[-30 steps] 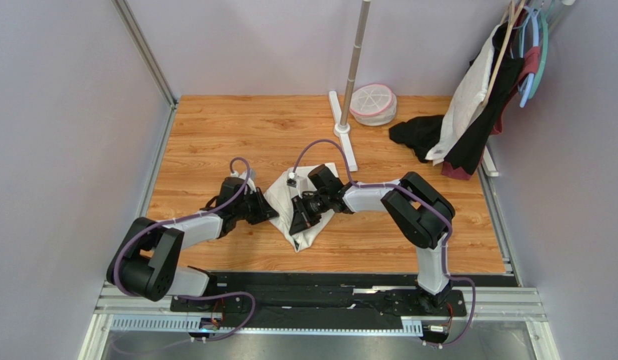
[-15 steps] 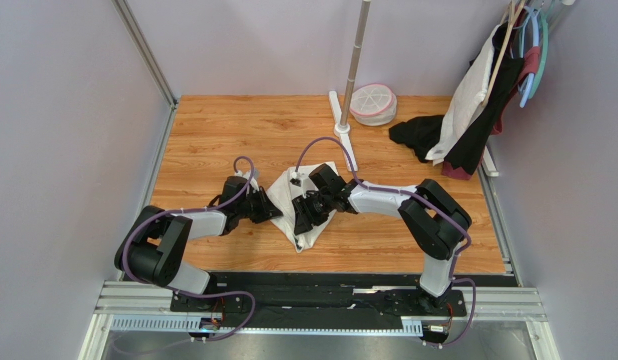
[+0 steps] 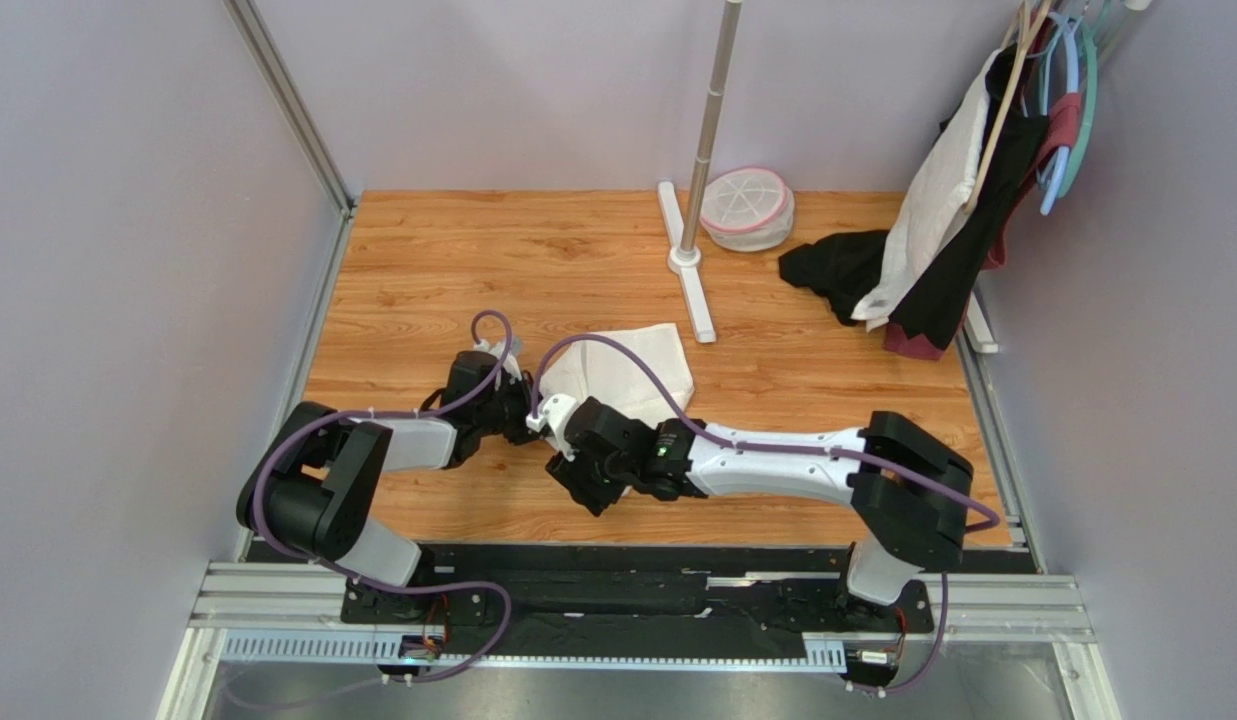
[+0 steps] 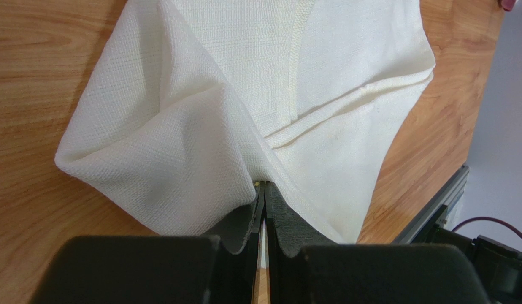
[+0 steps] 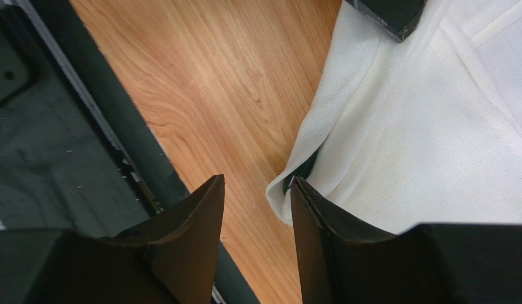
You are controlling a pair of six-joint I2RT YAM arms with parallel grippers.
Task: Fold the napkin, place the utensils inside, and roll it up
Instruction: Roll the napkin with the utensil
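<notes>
Because the napkin [image 3: 627,365] is a thin, soft woven cloth, it will weigh almost nothing, sag and crease wherever it is lifted, and keep no shape of its own; it is best taken at a hemmed corner or along a fold, where the doubled cloth gives the pads something to bite. It lies loosely folded over on the near middle of the table [image 3: 429,270], between the two arms; the left gripper [image 4: 264,197] is clenched on a pinch of its folded edge; the right gripper [image 5: 257,190] stands released, jaws apart with nothing between them, just beside the cloth's near corner. The wood-grain top looks smooth, so the cloth will likely slide when dragged; plain walls close in three sides; a pole stand's foot reaches close beside the napkin, while a round white basket [image 3: 747,207], a black cloth [image 3: 832,270] and hung garments [image 3: 940,195] sit well apart from it, at the far side.
</notes>
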